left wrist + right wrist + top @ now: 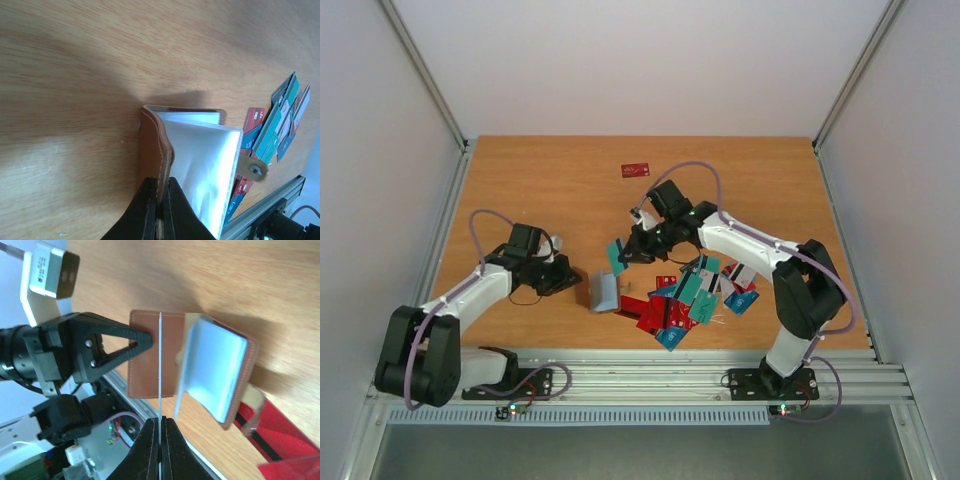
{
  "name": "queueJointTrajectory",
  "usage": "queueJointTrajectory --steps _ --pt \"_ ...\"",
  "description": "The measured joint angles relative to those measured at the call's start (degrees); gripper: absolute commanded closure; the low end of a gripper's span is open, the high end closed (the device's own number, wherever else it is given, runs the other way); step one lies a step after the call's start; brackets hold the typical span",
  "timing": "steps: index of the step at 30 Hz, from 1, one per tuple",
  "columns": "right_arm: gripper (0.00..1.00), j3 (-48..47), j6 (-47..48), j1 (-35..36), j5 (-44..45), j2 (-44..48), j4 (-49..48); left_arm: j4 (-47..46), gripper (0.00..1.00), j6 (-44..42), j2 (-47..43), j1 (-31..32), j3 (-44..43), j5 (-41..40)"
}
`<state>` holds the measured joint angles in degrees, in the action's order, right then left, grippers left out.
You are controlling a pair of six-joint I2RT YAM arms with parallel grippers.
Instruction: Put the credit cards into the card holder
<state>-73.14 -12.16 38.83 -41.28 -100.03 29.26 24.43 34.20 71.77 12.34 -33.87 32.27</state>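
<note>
Left claw [160, 189] clamps the card holder [150, 145]; right claw [160, 426] pinches an edge-on card [160, 355], face hidden.

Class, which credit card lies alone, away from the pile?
The dark red card by the far edge of the table; the rest lie in the pile, bar one in the right gripper.

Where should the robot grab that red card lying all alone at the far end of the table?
Probably its two long edges, coming straight down from above. The red card lies flat on the table with bare wood all round, so nothing blocks the jaws, and its narrow width is the easier span to pinch.
</note>
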Motion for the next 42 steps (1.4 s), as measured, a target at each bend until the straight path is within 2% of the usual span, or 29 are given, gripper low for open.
queueJointTrajectory --steps 9,25,37,42 --pt "0.99 2.1 6.1 -0.1 5.2 0.5 7.8 -4.7 1.0 2.3 3.6 0.0 0.0 3.4" --pt "0.99 1.6 6.6 4.0 5.9 -7.2 6.7 -8.5 1.0 3.7 6.3 0.0 -0.1 5.4" --pt "0.99 -1.5 6.4 4.9 3.4 -8.9 3.5 -18.3 1.0 7.1 17.2 0.0 -1.0 10.5" --pt "0.99 -2.7 6.5 4.8 3.4 -12.2 3.2 -16.1 0.94 5.3 18.1 -0.1 -2.6 10.0"
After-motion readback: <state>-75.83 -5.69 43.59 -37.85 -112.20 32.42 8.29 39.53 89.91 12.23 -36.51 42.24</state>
